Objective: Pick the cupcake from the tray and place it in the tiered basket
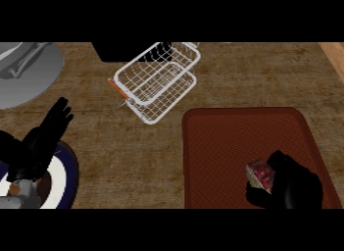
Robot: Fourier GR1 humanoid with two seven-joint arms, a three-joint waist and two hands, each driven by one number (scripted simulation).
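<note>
A cupcake (259,174) with a red-and-white striped wrapper lies on the brown-red tray (232,142), midway across its lower part. My right hand (294,184) is curled around the cupcake from the right, and its fingers hide part of it. The white wire tiered basket (156,81) stands at the top centre of the counter, up and left of the tray. My left hand (37,139) rests open at the left, fingers pointing up, over a plate.
A blue-rimmed white plate (67,171) lies under my left hand at the lower left. A grey round sink or bowl (22,73) sits in the top left corner. A dark box (120,51) stands behind the basket. The counter's wooden edge (342,59) runs at the top right.
</note>
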